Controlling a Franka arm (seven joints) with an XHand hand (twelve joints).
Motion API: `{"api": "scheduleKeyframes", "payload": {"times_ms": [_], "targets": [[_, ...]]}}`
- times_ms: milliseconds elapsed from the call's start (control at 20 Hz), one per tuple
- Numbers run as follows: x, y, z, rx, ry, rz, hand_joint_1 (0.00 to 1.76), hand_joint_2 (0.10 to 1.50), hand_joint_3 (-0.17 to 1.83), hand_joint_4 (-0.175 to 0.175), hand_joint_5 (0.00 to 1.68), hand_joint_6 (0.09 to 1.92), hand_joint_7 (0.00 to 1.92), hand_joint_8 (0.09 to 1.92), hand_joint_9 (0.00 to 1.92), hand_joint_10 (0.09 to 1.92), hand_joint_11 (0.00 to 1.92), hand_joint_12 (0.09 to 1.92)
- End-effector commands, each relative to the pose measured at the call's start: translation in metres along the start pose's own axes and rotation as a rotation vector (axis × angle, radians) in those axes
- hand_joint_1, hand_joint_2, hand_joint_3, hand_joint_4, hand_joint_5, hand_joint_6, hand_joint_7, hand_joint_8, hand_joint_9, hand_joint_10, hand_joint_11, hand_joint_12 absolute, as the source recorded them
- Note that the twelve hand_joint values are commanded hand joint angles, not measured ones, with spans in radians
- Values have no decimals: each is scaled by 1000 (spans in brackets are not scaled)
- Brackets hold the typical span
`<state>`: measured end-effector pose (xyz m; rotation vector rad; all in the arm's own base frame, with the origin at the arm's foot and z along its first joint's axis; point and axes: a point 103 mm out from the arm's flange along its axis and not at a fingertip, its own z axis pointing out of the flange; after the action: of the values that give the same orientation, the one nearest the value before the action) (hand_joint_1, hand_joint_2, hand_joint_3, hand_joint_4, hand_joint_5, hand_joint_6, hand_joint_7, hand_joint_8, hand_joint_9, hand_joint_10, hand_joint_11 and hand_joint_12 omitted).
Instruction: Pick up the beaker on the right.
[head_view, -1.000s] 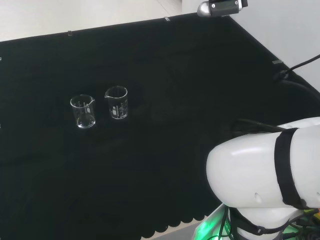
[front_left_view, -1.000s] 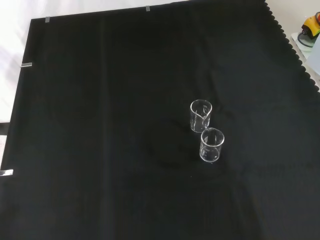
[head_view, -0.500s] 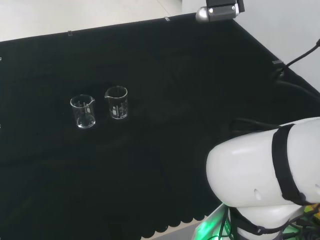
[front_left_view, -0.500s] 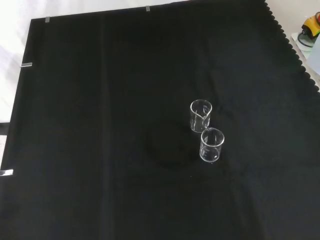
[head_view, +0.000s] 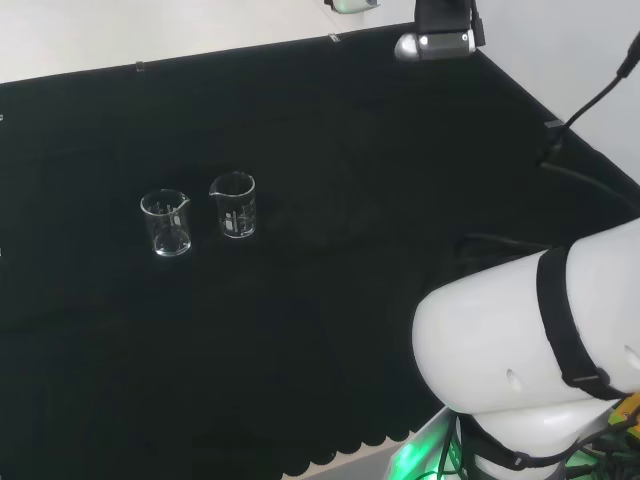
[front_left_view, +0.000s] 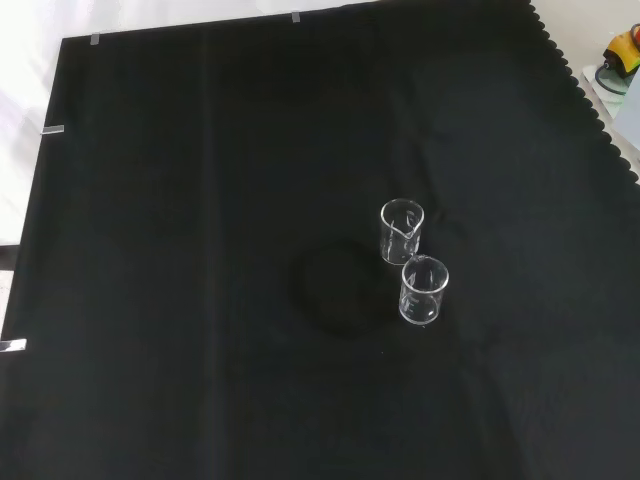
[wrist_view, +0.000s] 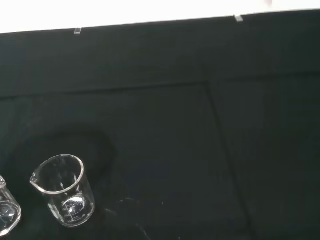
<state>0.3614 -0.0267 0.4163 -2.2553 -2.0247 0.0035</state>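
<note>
Fingers: can't tell how open, nothing seen held. Judging from the wrist view looking down on the glassware from well off, still in approach, no contact.

Two clear beakers upright on the desk, just beside each other, apart with a narrow gap, both apparently empty. Standing mid-desk, well clear of every edge, so open room all round for a side grasp.

Right beaker (head_view: 233, 206) = target, taking right as in head view. In front view sits as the farther one (front_left_view: 402, 231), behind the nearer. In wrist view presumably the whole one (wrist_view: 64, 189), spout toward the cut-off neighbour.

Left beaker (head_view: 166, 223) is the near one in front view (front_left_view: 424, 290); cut off at frame edge in wrist view (wrist_view: 7, 213).

Spouts both point roughly toward each other in head view; not in the way of a wrap round the wall.

Risk, as judged: narrow gap means a finger going between could knock the neighbour. Better to come from the free side, toward the arm (head_view: 520, 370), and close round the wall above mid-height. Clear glass on black cloth (front_left_view: 200, 200): rim is the readable cue.
</note>
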Motion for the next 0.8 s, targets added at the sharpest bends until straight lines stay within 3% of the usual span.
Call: {"api": "scheduleKeyframes", "payload": {"times_ms": [50,500,800], "targets": [[-35,44,33,20,89,-5,0,1175,728,-33,124,87,15,380,55,532,0,643],[-35,83,69,54,148,-39,33,1142,729,-32,130,87,22,382,74,546,0,626],[-27,100,90,77,227,-78,73,1112,743,-32,135,87,28,385,78,549,0,626]]}}
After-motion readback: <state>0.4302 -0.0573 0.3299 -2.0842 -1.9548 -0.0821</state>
